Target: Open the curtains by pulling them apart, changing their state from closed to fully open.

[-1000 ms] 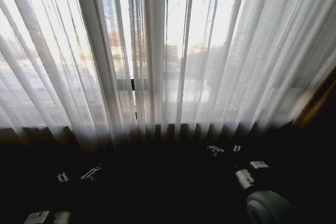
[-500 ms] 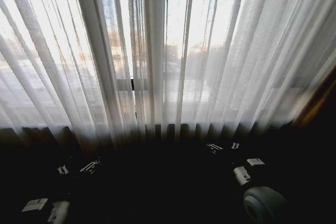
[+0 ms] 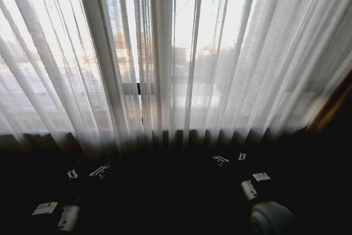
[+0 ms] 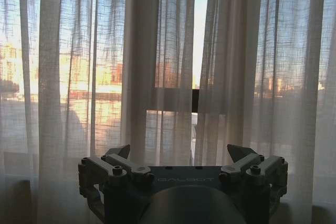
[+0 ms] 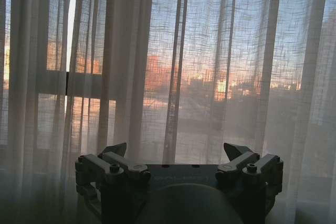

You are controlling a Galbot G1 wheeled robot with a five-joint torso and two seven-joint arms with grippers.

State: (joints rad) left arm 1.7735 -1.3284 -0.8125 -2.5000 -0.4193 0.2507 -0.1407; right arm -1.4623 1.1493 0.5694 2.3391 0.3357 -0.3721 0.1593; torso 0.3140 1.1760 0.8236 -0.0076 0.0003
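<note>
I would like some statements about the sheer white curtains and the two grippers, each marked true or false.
1. The sheer white pleated curtains hang closed across the window. True.
2. The left gripper is shut on a curtain fold. False: its fingers are spread and hold nothing.
3. The right gripper is open, facing the fabric. True.
4. Both grippers are raised to the top of the curtains. False: in the head view the left gripper and right gripper sit low, near the curtains' lower part.
5. A dark window-frame bar shows through a narrow gap. True.
</note>
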